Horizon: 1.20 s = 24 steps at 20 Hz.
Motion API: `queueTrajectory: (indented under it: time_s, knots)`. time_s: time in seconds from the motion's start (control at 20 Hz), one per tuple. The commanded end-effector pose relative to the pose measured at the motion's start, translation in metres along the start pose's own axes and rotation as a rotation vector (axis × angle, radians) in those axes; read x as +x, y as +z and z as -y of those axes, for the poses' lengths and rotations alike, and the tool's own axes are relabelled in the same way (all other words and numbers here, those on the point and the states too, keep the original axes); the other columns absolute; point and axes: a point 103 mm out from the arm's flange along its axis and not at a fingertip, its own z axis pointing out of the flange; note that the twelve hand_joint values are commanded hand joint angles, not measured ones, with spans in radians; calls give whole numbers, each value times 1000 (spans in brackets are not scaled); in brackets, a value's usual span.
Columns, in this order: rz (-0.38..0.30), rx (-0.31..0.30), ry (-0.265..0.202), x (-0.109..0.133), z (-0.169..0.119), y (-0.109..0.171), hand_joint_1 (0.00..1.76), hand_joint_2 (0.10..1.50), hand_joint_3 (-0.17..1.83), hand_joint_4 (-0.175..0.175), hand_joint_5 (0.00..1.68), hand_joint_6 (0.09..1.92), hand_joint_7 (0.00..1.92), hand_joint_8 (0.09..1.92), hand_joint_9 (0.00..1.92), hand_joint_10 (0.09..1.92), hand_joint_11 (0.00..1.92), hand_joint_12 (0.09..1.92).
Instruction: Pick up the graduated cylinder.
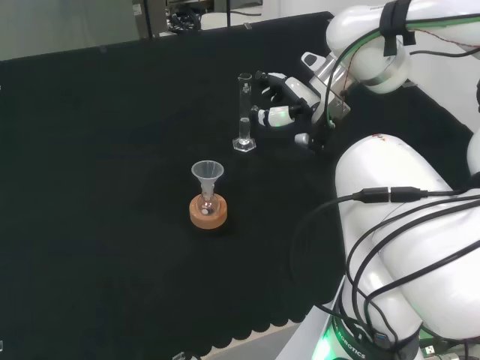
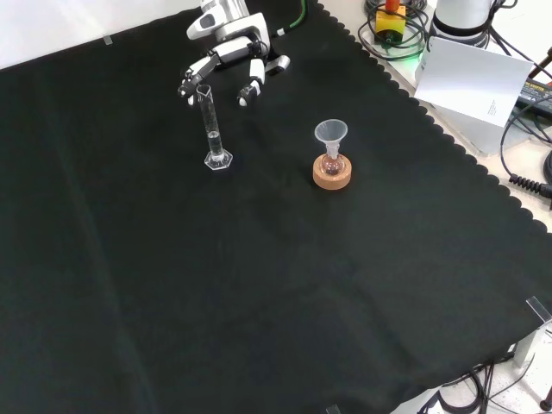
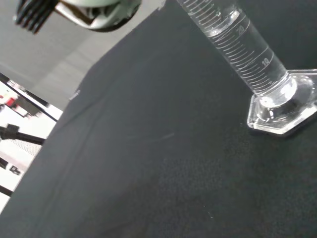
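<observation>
Now hand (image 1: 289, 101) open, fingers spread beside upright grad. cylinder (image 1: 244, 112).

One glass measuring cylinder (image 1: 244, 112) stands on the table (image 1: 105, 187), seen again in the front view (image 2: 213, 125) and close up in the wrist view (image 3: 237, 47), where its six-sided foot shows. One small flask (image 1: 208, 202) sits in one cork ring (image 1: 208, 215), and one clear funnel (image 1: 207, 175) stands in the flask's neck; the front view shows the same single flask (image 2: 332, 166), ring (image 2: 332, 177) and funnel (image 2: 330, 134). That makes four pieces on the black cloth: one cylinder, one flask, one funnel, one stand. One hand (image 1: 289, 101) is over the table, also in the front view (image 2: 226, 56).
</observation>
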Motion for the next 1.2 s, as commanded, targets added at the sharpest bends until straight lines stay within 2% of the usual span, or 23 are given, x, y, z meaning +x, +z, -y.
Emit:
queueTrajectory:
  time_s: [0.05,0.5,0.7,1.2]
  knots:
    - [-56,-36,-46,-6,-8,11,925,601,685,-39,256,87,283,663,485,657,317,1346]
    - [-143,-54,-105,-6,-23,28,977,592,690,-37,313,87,312,650,532,623,316,1322]
    - [-175,-101,-127,-7,-27,32,997,592,691,-38,356,87,326,654,540,620,313,1322]
    - [-257,-124,-150,-8,-36,42,1054,587,705,-40,468,87,414,651,655,573,427,1267]
